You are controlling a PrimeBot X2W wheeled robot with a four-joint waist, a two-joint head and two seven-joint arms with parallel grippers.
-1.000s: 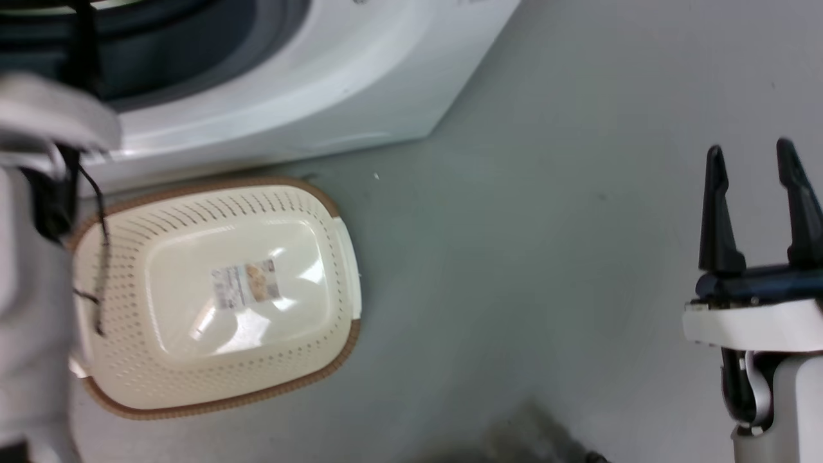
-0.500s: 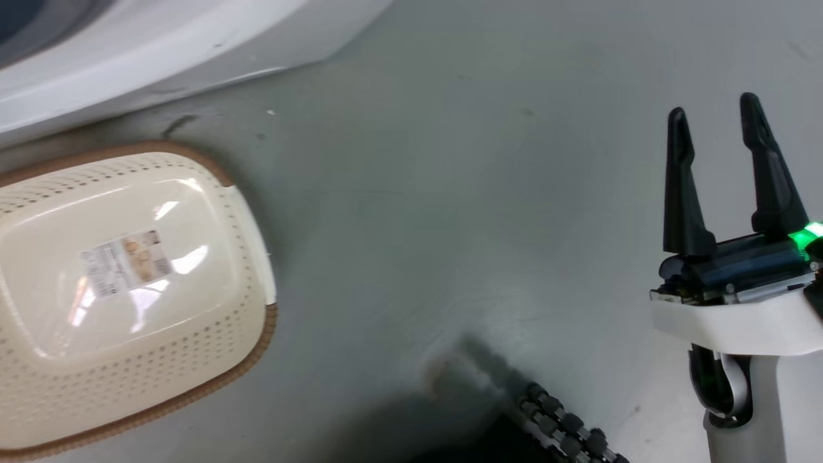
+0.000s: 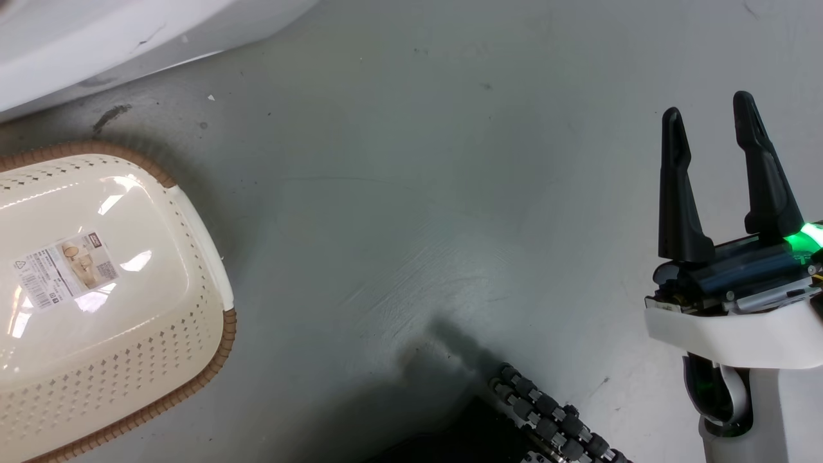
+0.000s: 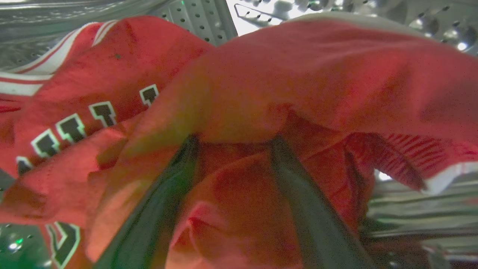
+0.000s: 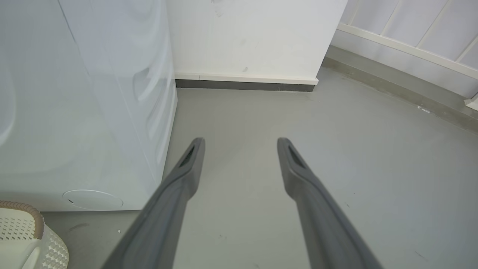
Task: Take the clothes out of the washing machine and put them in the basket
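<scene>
Where the left wrist view looks along the left gripper (image 4: 235,141), the clothes (image 4: 298,74) lie inside the washing machine, with the perforated steel drum (image 4: 201,18) showing behind and above them. A plain red garment lies beyond and around both dark fingers (image 4: 164,209). Left of it lies the jersey (image 4: 93,93), its black letters edged in white and its trim striped in white. The fingers stand spread, with red cloth bunched between them. Their tips are in view against the cloth, so the gripper appears released rather than clenched, though contact at the tips cannot be confirmed.

In the head view the right gripper (image 3: 707,109) is at the right, over the grey floor (image 3: 418,193) and well apart from everything else. Its fingers are parted and hold nothing, and a green light (image 3: 807,235) glows at its base. The right wrist view shows the same parted fingers (image 5: 175,194) above bare floor.

The basket (image 3: 212,334) stands on the floor at the near left, just in front of the washing machine (image 3: 96,38). A paper label (image 3: 64,270) is stuck on its glossy cream bottom, and the brown rim and one white handle (image 3: 206,251) face right. In the right wrist view an edge of the basket (image 5: 22,224) sits at the foot of the machine's white front panel (image 5: 74,112), and a white wall (image 5: 254,37) stands far behind.

A black ribbed part (image 3: 546,411) crosses the near edge of the head view. What it is cannot be told.
</scene>
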